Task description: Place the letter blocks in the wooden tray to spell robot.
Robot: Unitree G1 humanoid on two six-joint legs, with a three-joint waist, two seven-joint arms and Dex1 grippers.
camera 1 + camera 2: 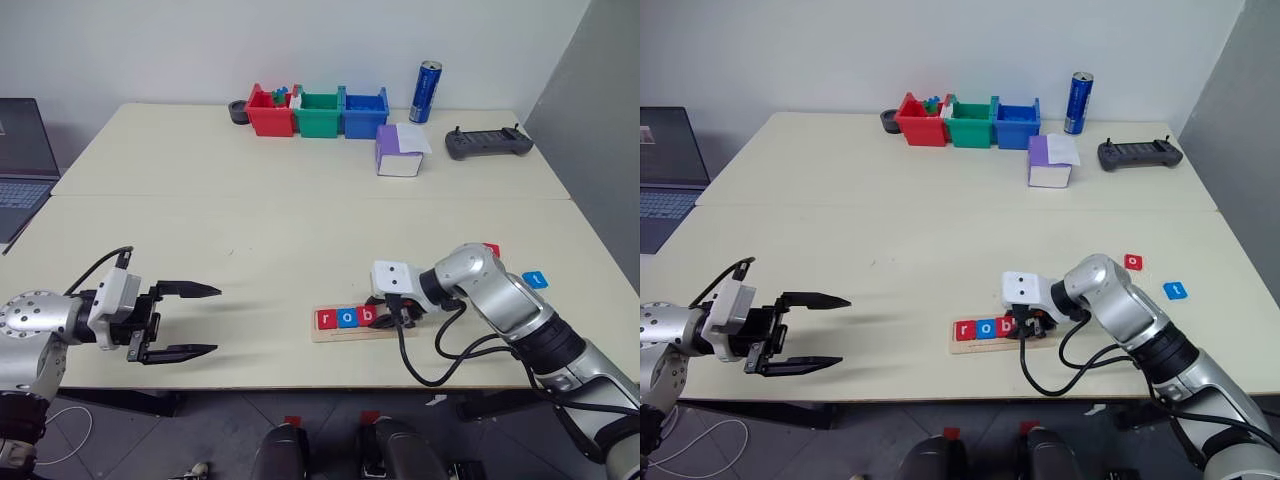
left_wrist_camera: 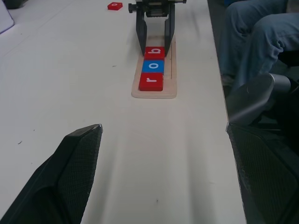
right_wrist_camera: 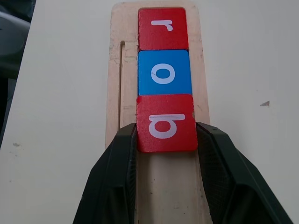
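The right gripper [image 3: 167, 140] clamps the red b block [image 3: 166, 123] inside the wooden tray [image 3: 122, 74] to seat it as letter 3, while the left gripper [image 1: 185, 320] waits open.

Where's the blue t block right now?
In the left eye view the blue t block lies on the table's right side, beyond the right arm, just right of the loose red o block.

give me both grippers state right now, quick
left gripper: open, holding nothing, hovering above the table.
right gripper: shut on the red b block, in the wooden tray next to the blue o block.
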